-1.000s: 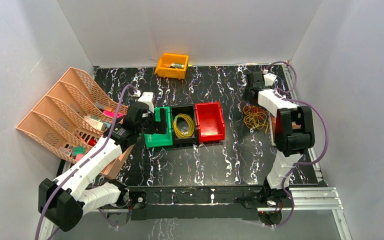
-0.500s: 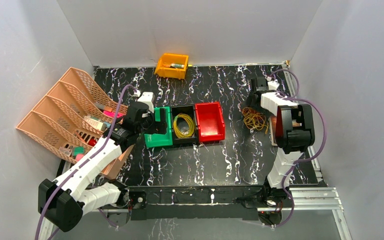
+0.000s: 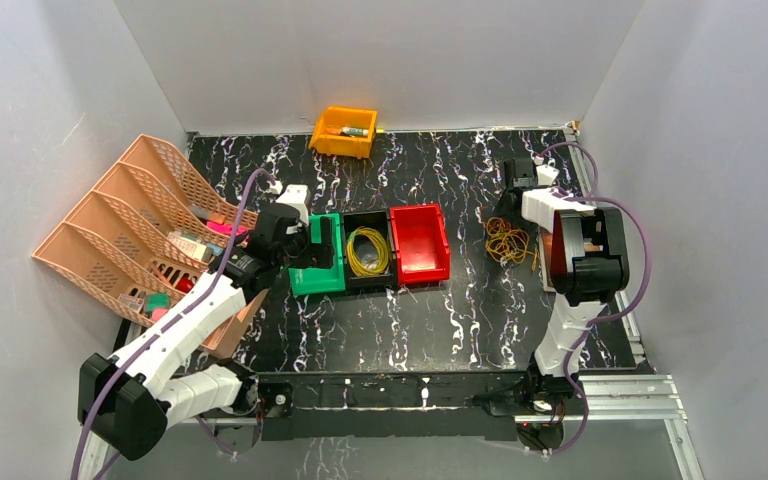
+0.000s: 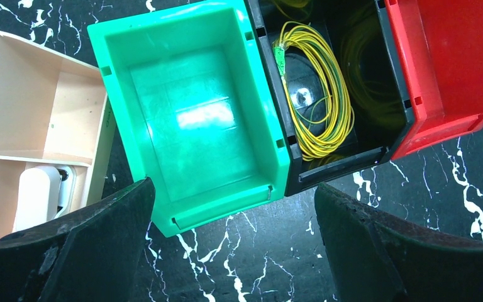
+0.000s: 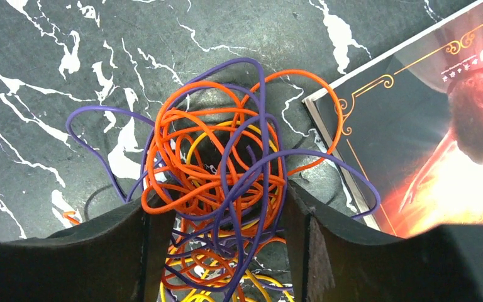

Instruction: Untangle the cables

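Your right fingers (image 5: 100, 251) have come down and narrowed around the cables (image 5: 220, 182) at 3 o'clock on the desk (image 3: 410, 320), grip not yet sure, so a first pull looks near; your left fingers (image 4: 69, 251) hang wide over the green bin (image 4: 195, 126).

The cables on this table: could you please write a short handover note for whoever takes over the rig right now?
Left claw: open, empty, above the green bin.
Right claw: jaws apart, straddling the tangle on the table, beside a printed book; no firm grip visible.
Done: one yellow coil lies alone in the black bin.
Left: the orange, purple and yellow wires in the tangle are not yet separated; the green bin and the red bin hold nothing.
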### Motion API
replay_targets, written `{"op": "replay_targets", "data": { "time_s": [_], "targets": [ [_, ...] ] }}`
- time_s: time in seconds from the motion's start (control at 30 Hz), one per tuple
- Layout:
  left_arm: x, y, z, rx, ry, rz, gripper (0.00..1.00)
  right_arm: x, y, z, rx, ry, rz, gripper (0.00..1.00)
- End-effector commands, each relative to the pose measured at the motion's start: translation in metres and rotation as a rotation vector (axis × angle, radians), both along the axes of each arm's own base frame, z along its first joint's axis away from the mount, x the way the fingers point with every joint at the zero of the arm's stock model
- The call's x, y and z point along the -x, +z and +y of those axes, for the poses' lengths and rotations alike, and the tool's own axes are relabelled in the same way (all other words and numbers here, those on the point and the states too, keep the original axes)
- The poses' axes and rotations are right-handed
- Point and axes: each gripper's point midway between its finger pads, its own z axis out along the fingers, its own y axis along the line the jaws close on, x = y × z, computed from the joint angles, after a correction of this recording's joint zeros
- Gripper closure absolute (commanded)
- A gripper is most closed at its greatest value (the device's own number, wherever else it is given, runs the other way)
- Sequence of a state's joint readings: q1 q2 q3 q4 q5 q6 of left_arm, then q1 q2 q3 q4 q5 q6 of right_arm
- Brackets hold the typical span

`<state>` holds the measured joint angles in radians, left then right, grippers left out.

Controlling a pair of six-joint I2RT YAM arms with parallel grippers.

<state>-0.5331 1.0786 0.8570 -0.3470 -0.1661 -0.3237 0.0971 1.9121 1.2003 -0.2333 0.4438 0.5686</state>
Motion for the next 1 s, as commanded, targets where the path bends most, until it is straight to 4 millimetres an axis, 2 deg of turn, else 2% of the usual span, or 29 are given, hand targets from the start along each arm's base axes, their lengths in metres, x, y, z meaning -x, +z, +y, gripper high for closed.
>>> {"op": "replay_targets", "data": {
  "time_s": [0.0, 0.23, 0.43, 0.53, 0.6, 0.7, 0.83, 0.97],
  "targets": [
    [-0.002, 0.006, 0.003, -0.015, 0.008, -0.015, 0.02, 0.014, -0.022, 0.004, -0.045, -0.002, 0.055, 0.33],
    [-0.003, 0.005, 0.004, -0.021, 0.011, -0.014, 0.02, 0.01, -0.005, 0.012, -0.09, 0.014, 0.018, 0.52],
    [-0.003, 0.005, 0.005, -0.023, 0.014, -0.014, 0.02, 0.008, 0.009, 0.017, -0.11, 0.054, -0.019, 0.83],
    [-0.004, 0.005, 0.005, -0.027, 0.016, -0.014, 0.02, 0.012, 0.013, 0.019, -0.117, 0.067, -0.032, 0.87],
    [-0.004, 0.004, 0.006, -0.031, 0.022, -0.014, 0.02, 0.015, 0.016, 0.019, -0.118, 0.077, -0.04, 0.98],
    [-0.005, 0.003, 0.007, -0.038, 0.028, -0.011, 0.02, 0.018, 0.032, 0.022, -0.132, 0.1, -0.078, 1.0],
    [-0.006, 0.003, 0.009, -0.045, 0.036, -0.011, 0.02, 0.022, 0.065, 0.026, -0.138, 0.14, -0.14, 1.0],
    [-0.005, 0.004, 0.011, -0.049, 0.043, -0.016, 0.02, 0.035, 0.095, 0.024, -0.126, 0.167, -0.183, 1.0]
  ]
}}
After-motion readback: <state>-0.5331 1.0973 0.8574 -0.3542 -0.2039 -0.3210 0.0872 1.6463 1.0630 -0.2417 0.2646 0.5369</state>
